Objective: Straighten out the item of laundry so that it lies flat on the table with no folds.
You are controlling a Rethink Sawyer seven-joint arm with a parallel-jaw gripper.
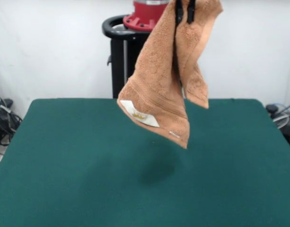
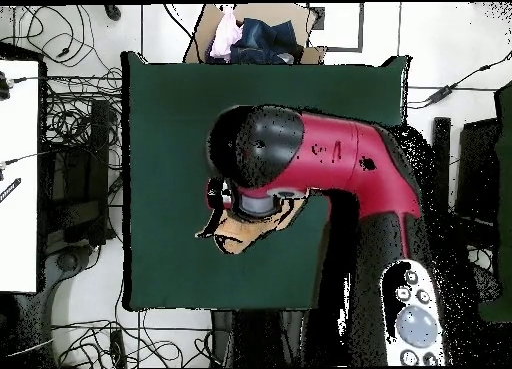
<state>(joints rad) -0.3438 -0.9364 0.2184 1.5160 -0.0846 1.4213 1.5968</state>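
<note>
Fingers (image 1: 185,12): two black tips show at the top edge of the front view, closed on the upper edge of the peach-orange towel (image 1: 159,80). The rest of the gripper is out of frame there, and in the overhead view the red and black arm (image 2: 330,160) covers it.

Reading the front view left to right: bare dark green table (image 1: 64,165); then the towel's wider fold, hanging down and to the left, with the white label (image 1: 140,113) near its lower left edge; then the lowest corner, just right of the label; then a narrower flap behind, ending higher on the right. The cloth is bunched and twisted where it is held. No part touches the table; a faint shadow lies below it. In the overhead view only a small patch of towel (image 2: 235,233) shows under the wrist, over the table's middle.

Our judgement: we are at the lift-and-drape step. To do it well, we would lower until the lowest corner just meets the felt, then travel sideways while descending, so the cloth pays out flat instead of piling. Risk: the twist at the grip may carry a fold down with it. Release last, low, with the held edge stretched away from the corner already laid.
</note>
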